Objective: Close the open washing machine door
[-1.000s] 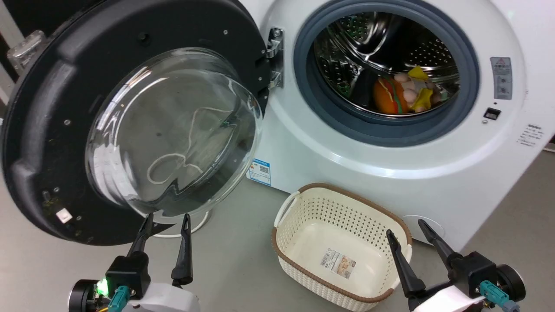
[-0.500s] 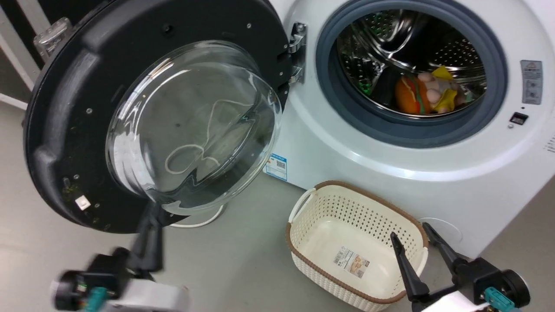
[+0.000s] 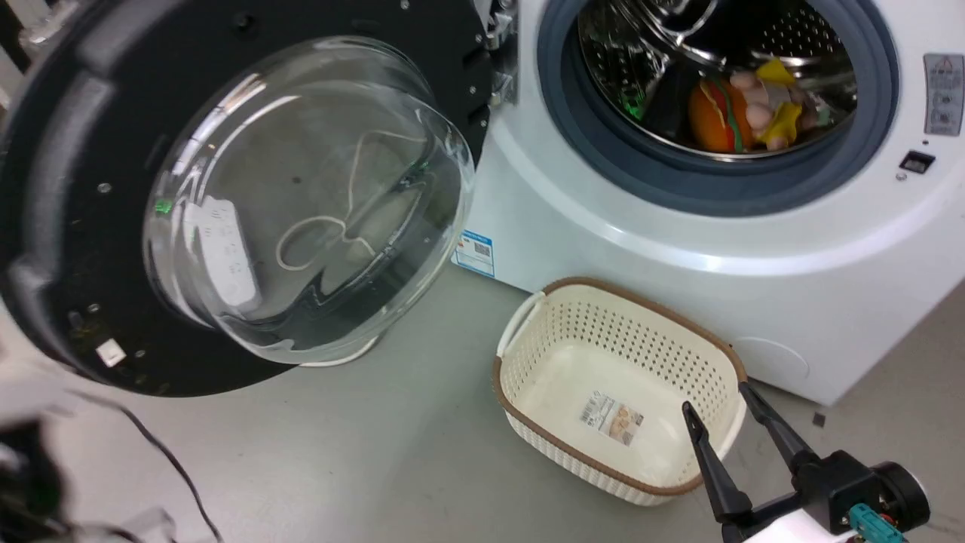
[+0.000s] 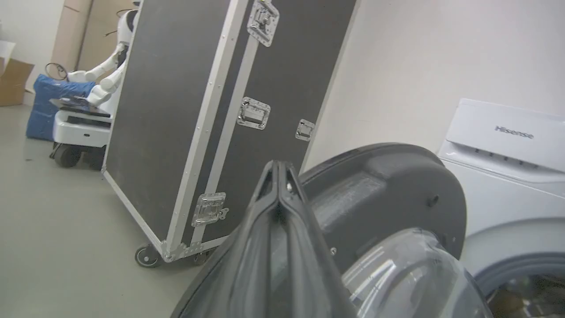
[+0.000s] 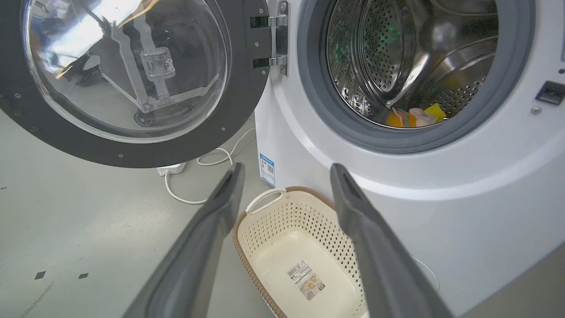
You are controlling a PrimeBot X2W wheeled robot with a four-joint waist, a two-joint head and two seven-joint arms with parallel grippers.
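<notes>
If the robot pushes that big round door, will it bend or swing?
It probably swings stiffly: the washing machine door hangs on metal hinges at one side. Its thick black rim and bulging glass window suggest it is heavy, and the shiny glass may be slippery.

The washing machine door (image 3: 68, 151) is formed of glossy black plastic and clear smooth glass; the basket (image 3: 626, 298) ahead of the right gripper (image 3: 715, 397), of matt perforated plastic.

"hisense" stands on the washing machine's top panel (image 4: 514, 131), right of the left gripper (image 4: 278, 168); the blue sticker (image 3: 473, 253) is unreadable.
</notes>
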